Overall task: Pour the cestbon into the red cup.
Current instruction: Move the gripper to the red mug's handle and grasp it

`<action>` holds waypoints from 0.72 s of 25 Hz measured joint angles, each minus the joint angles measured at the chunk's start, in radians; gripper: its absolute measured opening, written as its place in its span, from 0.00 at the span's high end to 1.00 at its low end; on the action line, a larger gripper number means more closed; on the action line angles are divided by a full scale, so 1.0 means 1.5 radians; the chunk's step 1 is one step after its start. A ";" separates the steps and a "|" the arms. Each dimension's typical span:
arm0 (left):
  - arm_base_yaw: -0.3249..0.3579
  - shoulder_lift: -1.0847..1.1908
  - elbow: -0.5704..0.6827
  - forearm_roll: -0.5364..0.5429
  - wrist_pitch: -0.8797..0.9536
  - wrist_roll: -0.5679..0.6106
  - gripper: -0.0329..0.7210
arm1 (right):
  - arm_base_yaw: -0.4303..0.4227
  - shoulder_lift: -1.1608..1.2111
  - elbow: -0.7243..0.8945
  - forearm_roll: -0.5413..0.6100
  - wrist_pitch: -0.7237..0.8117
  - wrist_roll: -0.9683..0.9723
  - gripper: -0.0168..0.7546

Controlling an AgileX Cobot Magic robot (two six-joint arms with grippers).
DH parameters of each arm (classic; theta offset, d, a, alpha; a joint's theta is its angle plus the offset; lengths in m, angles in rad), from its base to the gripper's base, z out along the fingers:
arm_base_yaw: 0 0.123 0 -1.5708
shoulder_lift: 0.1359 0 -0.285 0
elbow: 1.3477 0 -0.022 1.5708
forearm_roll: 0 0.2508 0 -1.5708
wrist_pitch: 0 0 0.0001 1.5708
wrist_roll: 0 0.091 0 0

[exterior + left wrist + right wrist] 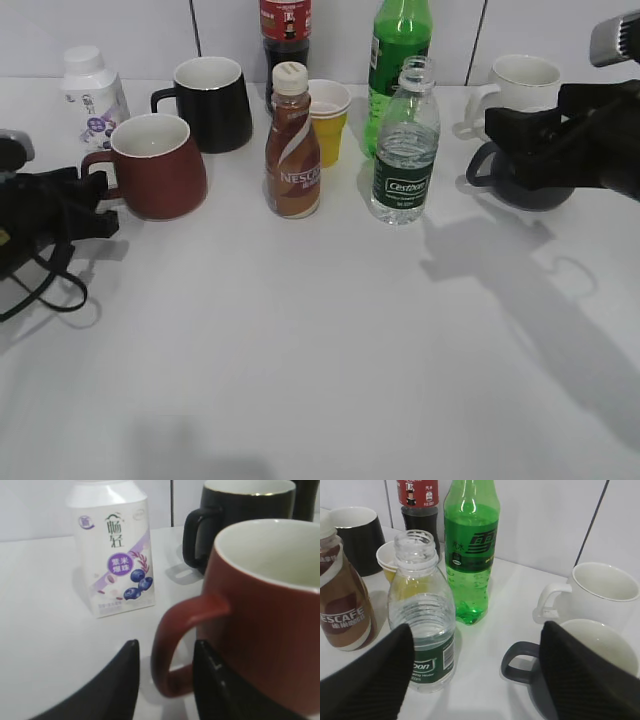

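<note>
The cestbon [404,150], a clear capless bottle with a dark green label, stands upright right of centre; it also shows in the right wrist view [422,625]. The red cup [160,168] stands at the left with its handle pointing left. My left gripper [95,208] is part open above the table, and in the left wrist view its fingers [166,650] sit on either side of the red cup's [265,615] handle loop without clamping it. My right gripper [500,128] is open wide and empty to the right of the cestbon, which is beside its left finger [477,630].
A brown Nescafe bottle [293,150], a yellow paper cup [328,118], a green soda bottle [400,50], a cola bottle [285,30] and a black mug [212,100] crowd the back. A white drink bottle [92,90] stands far left. A white mug [520,85] and a grey mug [590,650] stand at the right.
</note>
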 joint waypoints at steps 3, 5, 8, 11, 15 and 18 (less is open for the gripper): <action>0.000 0.000 -0.028 0.000 0.050 0.000 0.59 | 0.000 0.000 0.000 0.000 -0.002 0.000 0.22; 0.000 0.000 -0.043 0.000 0.065 0.000 0.59 | 0.000 0.000 0.000 0.000 -0.002 0.001 0.22; 0.000 0.013 -0.068 0.000 0.069 0.000 0.59 | 0.000 0.000 0.000 0.000 -0.002 0.001 0.22; 0.000 0.042 -0.095 0.001 0.073 0.000 0.59 | 0.000 0.000 0.000 0.000 -0.002 0.001 0.22; 0.000 0.070 -0.129 0.005 0.076 0.000 0.68 | 0.000 0.000 0.000 0.000 -0.002 0.001 0.22; 0.000 0.083 -0.156 0.012 0.084 0.002 0.85 | 0.000 0.000 0.000 0.000 -0.003 0.001 0.22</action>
